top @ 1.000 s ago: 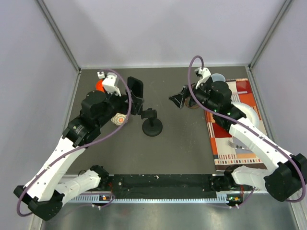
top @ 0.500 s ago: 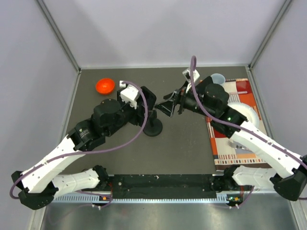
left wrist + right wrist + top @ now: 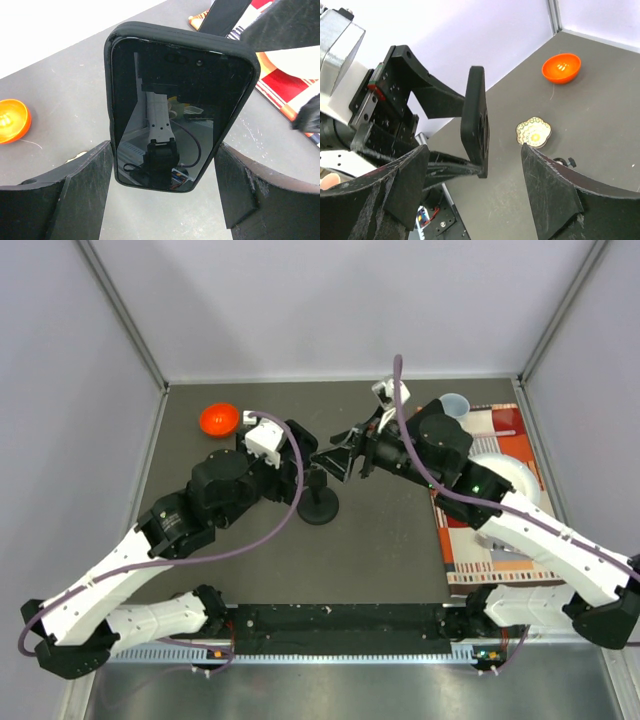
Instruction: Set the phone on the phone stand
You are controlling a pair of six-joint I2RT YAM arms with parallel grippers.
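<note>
The phone (image 3: 180,100) is a glossy black slab, upright between my left gripper's (image 3: 165,165) fingertips, which touch its two side edges. In the top view the phone (image 3: 303,445) is held just above and left of the phone stand (image 3: 318,502), whose round black base sits mid-table. My right gripper (image 3: 345,448) is open and faces the phone from the right. In the right wrist view the phone (image 3: 474,110) shows edge-on between the spread fingers of my right gripper (image 3: 474,150), without contact. The stand's head is mostly hidden.
An orange bowl (image 3: 218,419) sits at the back left. A small patterned dish (image 3: 533,131) lies on the table beyond the phone. A striped mat (image 3: 490,540) with a white plate (image 3: 505,472) and a clear cup (image 3: 455,403) lies on the right.
My left gripper has carried the phone right and down to the stand, uncovering the orange bowl. My right gripper has moved left toward the phone.
</note>
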